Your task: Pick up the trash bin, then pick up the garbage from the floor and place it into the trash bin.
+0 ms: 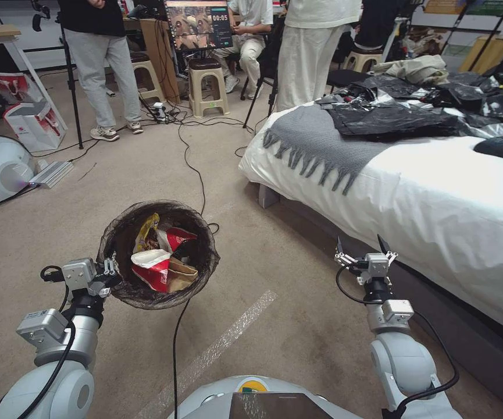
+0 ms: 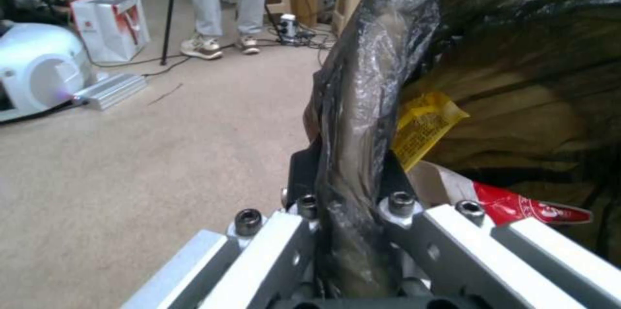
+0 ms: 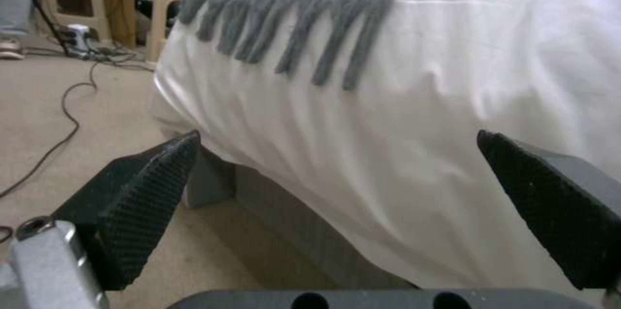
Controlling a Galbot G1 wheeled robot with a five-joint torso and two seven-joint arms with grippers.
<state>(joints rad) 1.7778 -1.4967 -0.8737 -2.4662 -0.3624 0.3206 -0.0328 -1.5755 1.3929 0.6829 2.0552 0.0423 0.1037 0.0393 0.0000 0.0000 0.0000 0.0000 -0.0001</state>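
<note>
1. The left gripper [image 1: 111, 272] is nearest, low on the left in the head view, its jaws clamped on the bag-covered rim of the trash bin [image 1: 202, 273].
2. In the left wrist view, that rim [image 2: 362, 105] runs straight up between the jaws, which press it from both sides.
3. The trash bin sits over the floor [image 1: 298, 326], just ahead of the left arm, and holds the garbage [image 1: 161, 262]: red, yellow and brown wrappers piled inside the dark liner.
4. The right gripper [image 1: 363, 247] hovers on the right beside the bed [image 1: 437, 198], its jaws spread wide and holding nothing.
5. A grey fringed blanket [image 1: 321, 145] drapes over the bed's near corner.
6. Black plastic bags [image 1: 396, 119] lie farther back on the bed.
7. A black cable [image 1: 192, 166] trails across the floor beyond the bin.
</note>
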